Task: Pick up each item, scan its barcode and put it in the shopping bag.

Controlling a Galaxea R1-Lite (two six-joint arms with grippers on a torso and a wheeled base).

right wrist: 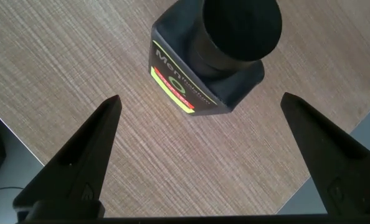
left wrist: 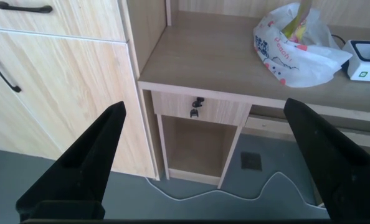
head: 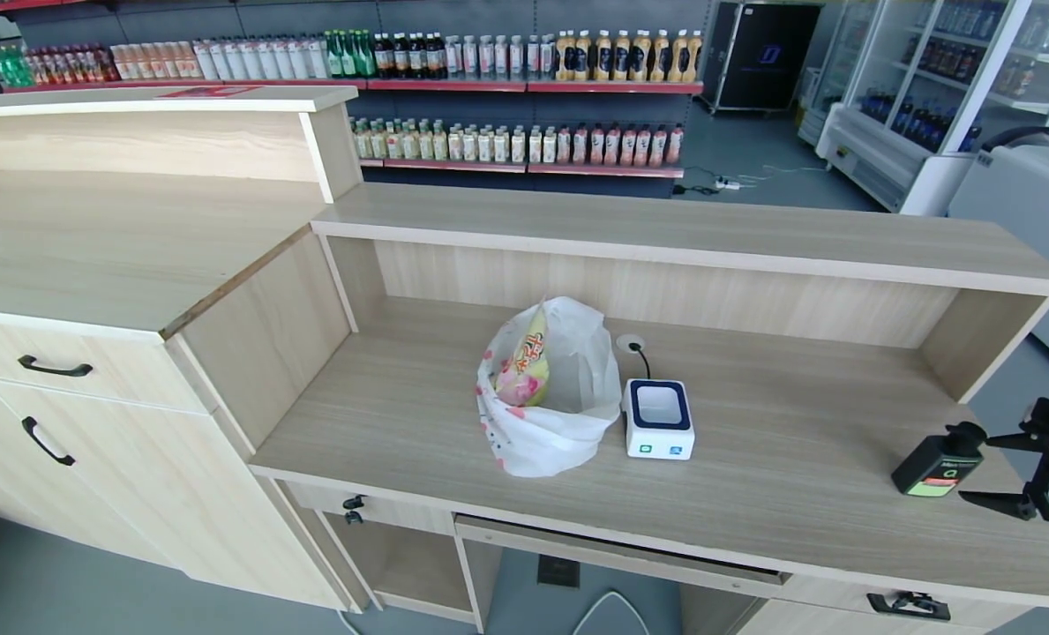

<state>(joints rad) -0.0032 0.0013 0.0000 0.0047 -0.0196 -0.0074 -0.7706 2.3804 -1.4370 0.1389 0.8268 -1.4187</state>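
A small dark bottle [head: 939, 464] with a black cap and a red and green label stands on the counter's right end, also close up in the right wrist view [right wrist: 208, 59]. My right gripper [head: 1000, 470] is open just right of it, its fingers [right wrist: 79, 162] wide apart with the bottle a little beyond the tips. The white shopping bag [head: 549, 388] sits mid-counter, open, with a yellow snack packet [head: 527, 362] inside. The white barcode scanner [head: 659, 419] stands right beside the bag. My left gripper [left wrist: 203, 180] is open, low in front of the counter, holding nothing.
The counter [head: 753, 494] has a raised back ledge and side walls. A taller cabinet [head: 127, 256] with drawers stands to the left. The scanner's cable runs to a hole [head: 630, 343] in the counter. A small keyed drawer [left wrist: 197, 109] sits under the counter edge.
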